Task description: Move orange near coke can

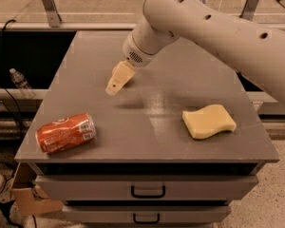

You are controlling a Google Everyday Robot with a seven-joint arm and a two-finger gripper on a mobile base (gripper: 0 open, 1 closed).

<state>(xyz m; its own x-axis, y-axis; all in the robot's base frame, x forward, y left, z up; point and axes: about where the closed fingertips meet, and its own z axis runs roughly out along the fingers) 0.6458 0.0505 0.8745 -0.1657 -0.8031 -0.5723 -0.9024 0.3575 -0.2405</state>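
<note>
The coke can point(65, 132), red-orange with white lettering, lies on its side at the front left of the grey table point(147, 108). My gripper point(118, 80), pale cream at the end of the big white arm point(213, 27), hangs over the middle-left of the table, up and to the right of the can. The orange does not show: the gripper covers the spot where it sat. I cannot tell whether the gripper touches or holds it.
A pale yellow wavy sponge point(209, 121) lies at the front right of the table. Drawers with dark handles point(147, 191) sit under the tabletop. A water bottle point(21, 83) lies on the rail to the left. A cardboard box point(31, 196) stands at the lower left.
</note>
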